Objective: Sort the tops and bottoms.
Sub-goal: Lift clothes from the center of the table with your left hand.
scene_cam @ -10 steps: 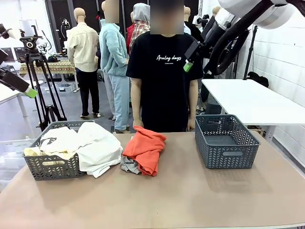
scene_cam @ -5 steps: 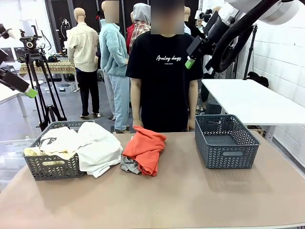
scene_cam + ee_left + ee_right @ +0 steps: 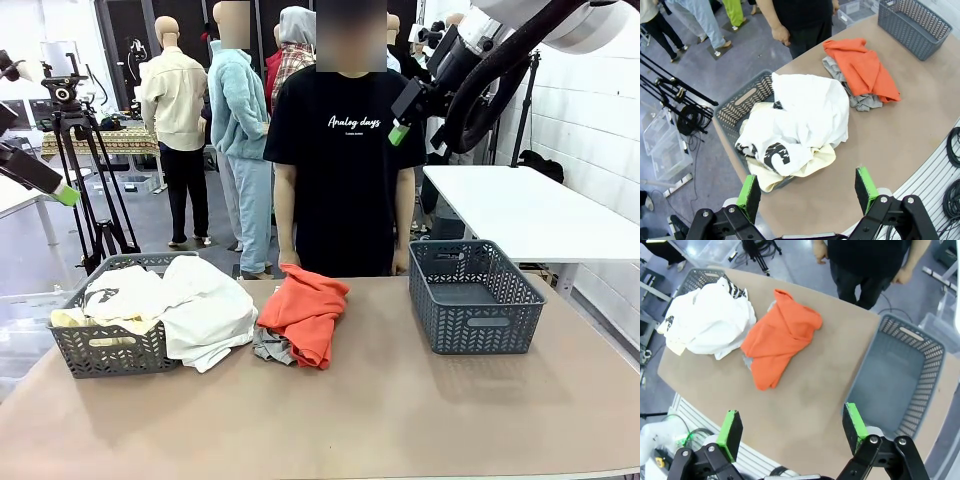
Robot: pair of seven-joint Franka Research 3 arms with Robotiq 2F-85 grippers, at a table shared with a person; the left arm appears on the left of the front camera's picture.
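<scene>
Right arm has risen slightly; clothes lie unmoved. Front: white ones (image 3: 205,315) spill over the left basket (image 3: 105,355); just beside them an orange garment (image 3: 305,310) lies on a grey one (image 3: 268,347). Left wrist: left gripper (image 3: 807,192) gapes empty above that heap; a grab could drag several layers. Right wrist: right gripper (image 3: 790,432) hangs wide, empty; pinching orange may lift grey.

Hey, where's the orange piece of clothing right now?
In the front view the orange garment lies mid-table on a grey garment, just right of the white clothes spilling from the left basket and left of the empty basket.
</scene>
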